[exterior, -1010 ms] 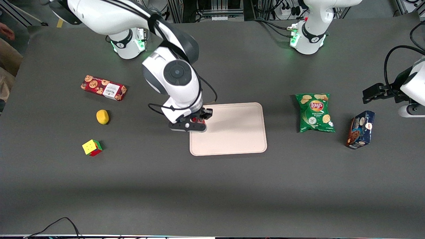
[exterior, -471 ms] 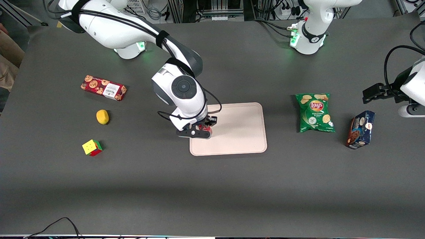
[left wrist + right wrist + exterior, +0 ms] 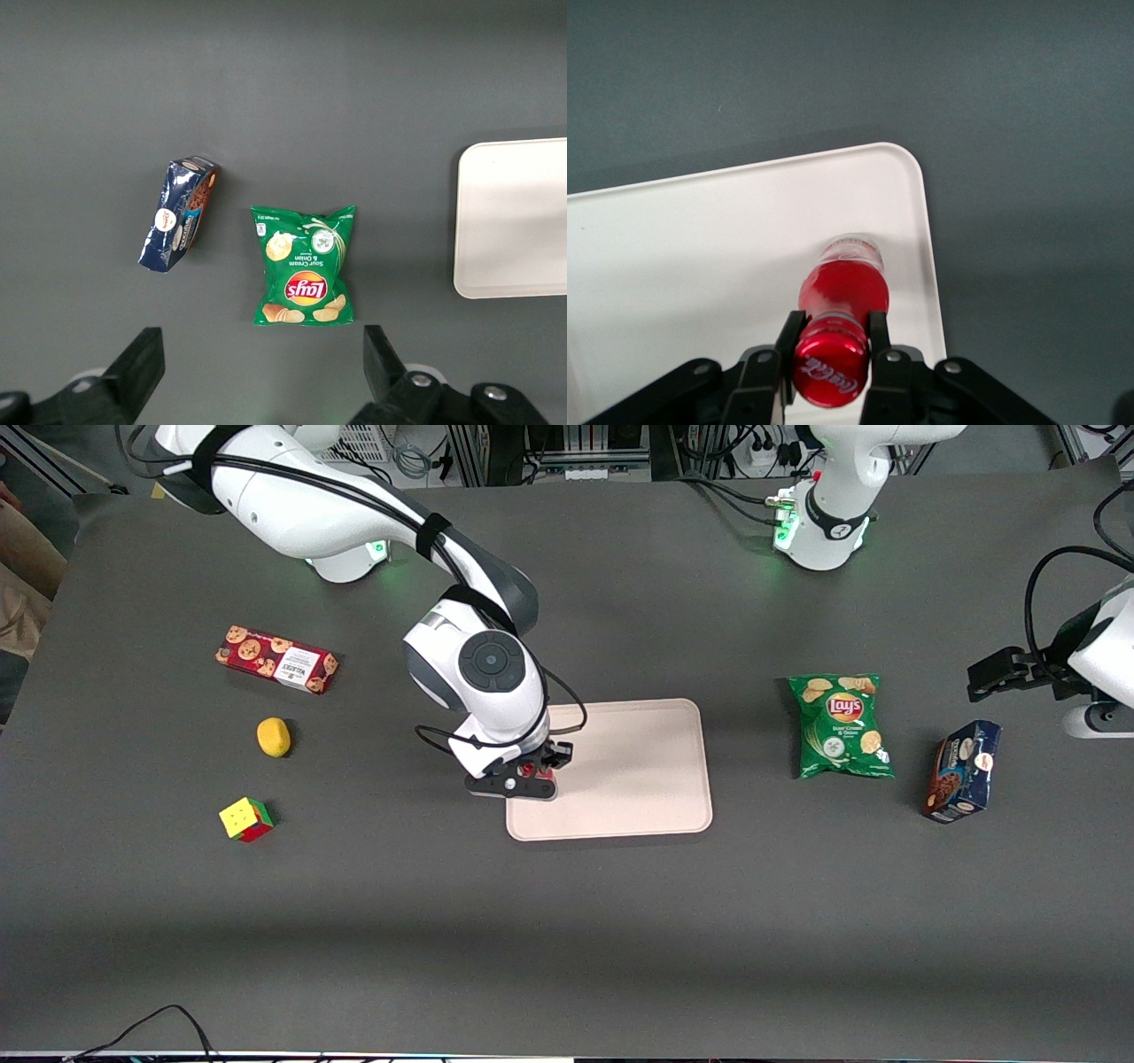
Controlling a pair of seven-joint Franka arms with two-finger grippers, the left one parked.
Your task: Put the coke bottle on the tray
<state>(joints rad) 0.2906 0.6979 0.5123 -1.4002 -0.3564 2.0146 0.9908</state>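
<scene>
Red bottle (image 3: 842,292), neck clamped by the gripper (image 3: 830,354), stands near the tray (image 3: 700,257) rim; release could topple it.

Red coke bottle (image 3: 842,297) w/ white script, pale beige tray (image 3: 700,257), black gripper (image 3: 829,354).

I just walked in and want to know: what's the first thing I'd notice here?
The gripper pinches a red coke bottle by its neck, just under the cap, standing it on the tray near the edge toward the working arm's end. A green chips bag lies on the table toward the parked arm's end, and a bright cube sits toward the working arm's end.
</scene>
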